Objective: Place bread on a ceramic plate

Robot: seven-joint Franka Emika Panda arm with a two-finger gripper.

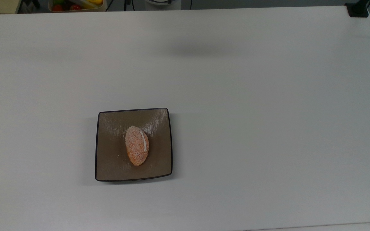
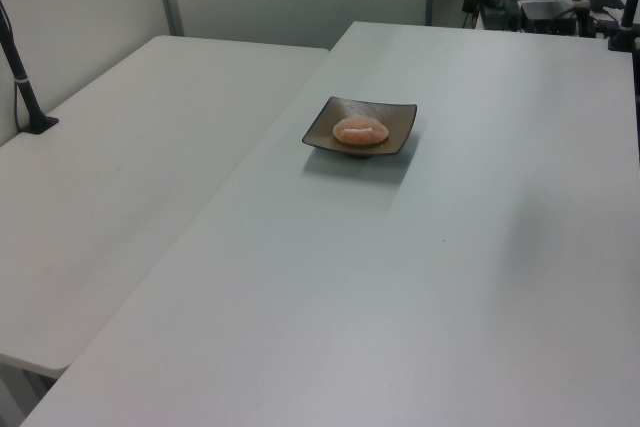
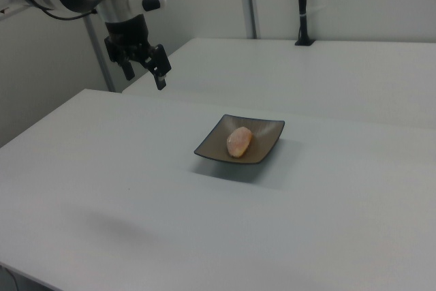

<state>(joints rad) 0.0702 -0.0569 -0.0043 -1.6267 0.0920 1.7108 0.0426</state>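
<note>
Glossy brown square ceramic plate (image 1: 108,160) carries the small oval orange-brown bread (image 1: 136,146), lying near centre, long axis 12 to 6 in the top view. Your gripper (image 3: 145,69) hangs high, well apart, fingers spread, empty. Placement looks done; nothing left.

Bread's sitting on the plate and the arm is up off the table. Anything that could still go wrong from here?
Little, I think. The bread lies within the ceramic plate, near its middle, untouched. The hand hangs open above the table, apart from the plate. The main risk would be a low sweep knocking the plate. The roll's rounded shape might let it rock if bumped.
</note>
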